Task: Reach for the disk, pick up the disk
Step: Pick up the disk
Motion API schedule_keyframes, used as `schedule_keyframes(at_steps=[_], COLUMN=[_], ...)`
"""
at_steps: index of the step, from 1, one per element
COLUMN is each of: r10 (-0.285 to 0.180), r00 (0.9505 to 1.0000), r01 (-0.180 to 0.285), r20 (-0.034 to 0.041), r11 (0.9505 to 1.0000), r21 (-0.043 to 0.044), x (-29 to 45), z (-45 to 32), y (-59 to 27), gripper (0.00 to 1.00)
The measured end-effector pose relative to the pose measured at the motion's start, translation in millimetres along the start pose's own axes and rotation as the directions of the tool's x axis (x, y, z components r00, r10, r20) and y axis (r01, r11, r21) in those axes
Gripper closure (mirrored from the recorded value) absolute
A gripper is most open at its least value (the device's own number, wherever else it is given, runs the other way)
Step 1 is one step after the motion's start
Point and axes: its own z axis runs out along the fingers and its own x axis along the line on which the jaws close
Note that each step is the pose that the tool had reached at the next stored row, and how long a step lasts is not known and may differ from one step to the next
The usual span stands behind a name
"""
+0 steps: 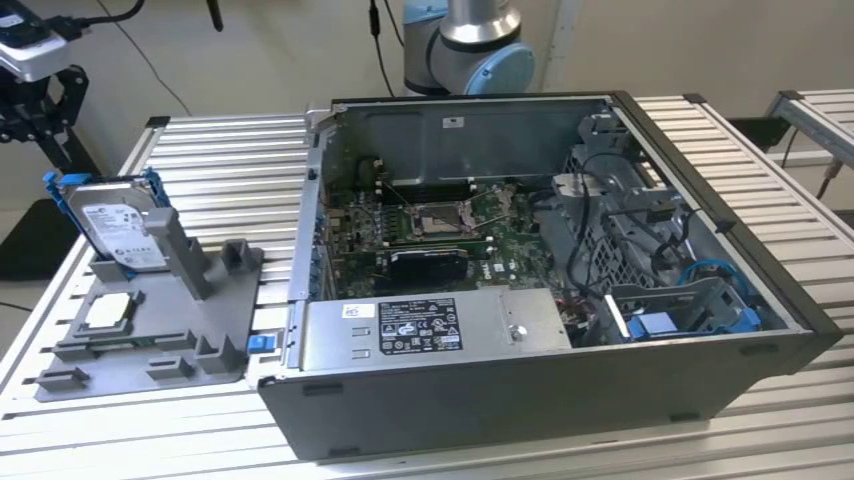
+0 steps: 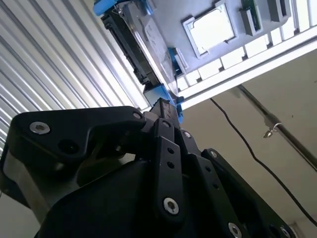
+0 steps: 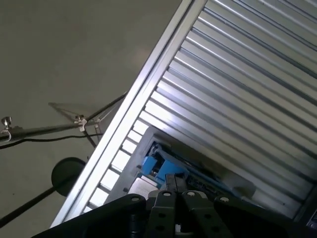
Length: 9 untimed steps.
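The disk (image 1: 118, 232) is a silver-grey drive with a white label in a blue bracket. It stands on edge in a slot of the grey holder (image 1: 220, 320) at the exterior view's left. My black gripper (image 1: 38, 115) hangs above and a little to the left of the disk, apart from it. In the second wrist view the gripper (image 2: 166, 106) points at the blue bracket end of the disk (image 2: 143, 44). In the first wrist view the gripper (image 3: 174, 181) sits just short of the disk (image 3: 208, 177).
A small square silver chip (image 1: 107, 312) lies on the holder in front of the disk. An open computer case (image 1: 534, 400) takes up the middle of the slatted metal table (image 1: 227, 150), with a blue bay (image 1: 694, 315) inside. The arm's base (image 1: 474, 45) stands behind the case.
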Motion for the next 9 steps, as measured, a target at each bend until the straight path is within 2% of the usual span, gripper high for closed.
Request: schedule_keyframes(at_steps=[6, 9], r10=[-0.051, -0.099], r00=[0.9987, 0.9951], r01=[0.051, 0.099], r20=[-0.0019, -0.0035], r11=[0.9987, 0.9951], r21=[0.0001, 0.0001], x=[-0.1, -0.1], z=[0.0, 0.0], y=[0.1, 0.1], gripper=[1.00, 1.00])
